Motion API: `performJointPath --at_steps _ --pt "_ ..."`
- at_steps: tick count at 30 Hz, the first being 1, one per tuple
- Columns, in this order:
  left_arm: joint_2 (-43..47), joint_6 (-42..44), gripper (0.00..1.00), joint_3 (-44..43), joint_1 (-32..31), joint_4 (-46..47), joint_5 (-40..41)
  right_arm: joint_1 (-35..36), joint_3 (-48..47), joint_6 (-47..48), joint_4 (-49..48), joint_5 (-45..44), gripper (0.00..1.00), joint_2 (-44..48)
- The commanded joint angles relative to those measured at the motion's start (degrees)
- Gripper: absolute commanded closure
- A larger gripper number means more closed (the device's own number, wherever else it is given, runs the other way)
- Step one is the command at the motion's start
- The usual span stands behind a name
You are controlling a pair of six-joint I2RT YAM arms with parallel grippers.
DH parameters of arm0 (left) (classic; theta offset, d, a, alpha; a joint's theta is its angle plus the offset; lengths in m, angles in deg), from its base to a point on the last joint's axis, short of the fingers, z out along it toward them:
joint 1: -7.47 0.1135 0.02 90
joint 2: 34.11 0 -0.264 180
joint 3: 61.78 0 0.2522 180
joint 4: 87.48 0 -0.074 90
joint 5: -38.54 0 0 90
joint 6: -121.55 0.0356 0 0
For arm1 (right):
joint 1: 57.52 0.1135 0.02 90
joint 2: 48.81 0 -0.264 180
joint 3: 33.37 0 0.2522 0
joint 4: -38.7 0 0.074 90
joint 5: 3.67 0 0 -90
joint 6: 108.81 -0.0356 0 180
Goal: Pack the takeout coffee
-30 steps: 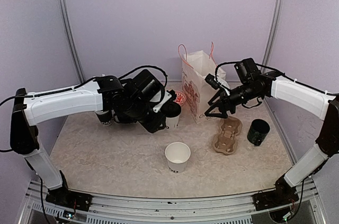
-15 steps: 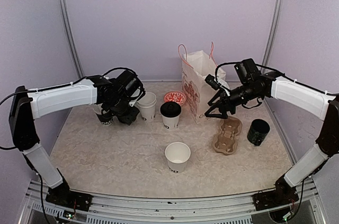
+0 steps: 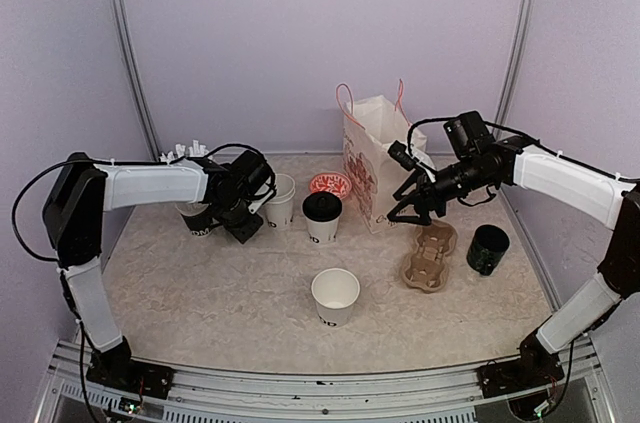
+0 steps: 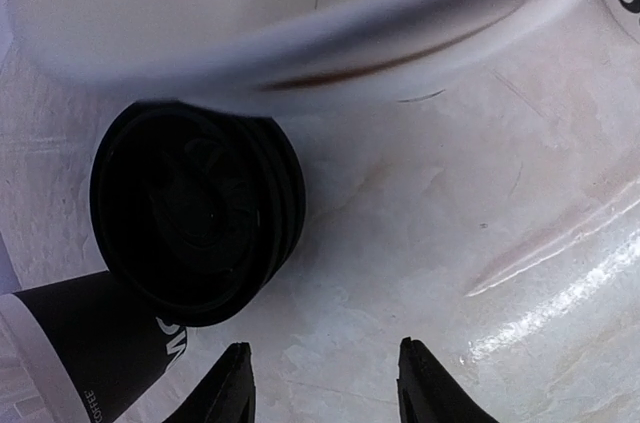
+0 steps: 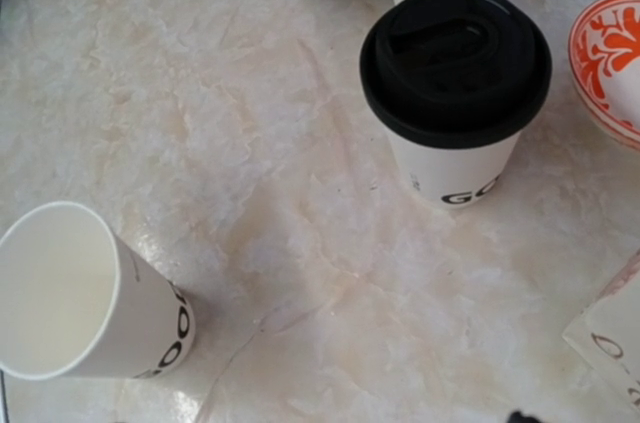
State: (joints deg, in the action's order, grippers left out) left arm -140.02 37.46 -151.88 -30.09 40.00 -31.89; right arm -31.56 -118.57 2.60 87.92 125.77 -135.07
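Observation:
One takeout coffee cup (image 3: pixel 322 215), white with a black lid, stands mid-table; in the right wrist view this lidded cup (image 5: pixel 455 73) is upright. A second white cup (image 3: pixel 335 295) stands lidless nearer the front. My left gripper (image 3: pixel 246 227) is low at the left, open and empty, beside a third lidless white cup (image 3: pixel 280 198). In the left wrist view the left gripper (image 4: pixel 325 358) hovers over bare table next to a stack of black lids (image 4: pixel 195 213). My right gripper (image 3: pixel 405 208) hangs open and empty in front of the paper bag (image 3: pixel 372 158).
A cardboard cup carrier (image 3: pixel 430 255) and a black pot (image 3: pixel 487 248) sit at the right. A red patterned plate (image 3: pixel 330 183) lies behind the lidded cup. A black-based cup of white straws (image 3: pixel 195 218) stands at the far left behind my left arm.
My left arm has pulled back leftward from the lidded cup, which now stands free, and its gripper has lowered beside the lid stack. The right arm has not moved.

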Motion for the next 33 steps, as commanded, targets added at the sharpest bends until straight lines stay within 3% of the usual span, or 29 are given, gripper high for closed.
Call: performJointPath --at_steps 1,26,33 --pt "-1.9 0.9 0.52 -3.0 1.9 1.3 1.2 -0.1 1.2 0.5 -0.8 0.8 0.21 1.0" --pt "-10.2 -1.4 0.52 -9.7 5.0 -1.6 -4.1 -0.2 1.1 0.3 -0.9 1.3 0.21 -0.9" --pt "-8.2 -1.5 0.53 -9.0 4.7 0.4 -3.2 -0.2 1.1 0.2 -0.9 1.4 0.21 -1.3"
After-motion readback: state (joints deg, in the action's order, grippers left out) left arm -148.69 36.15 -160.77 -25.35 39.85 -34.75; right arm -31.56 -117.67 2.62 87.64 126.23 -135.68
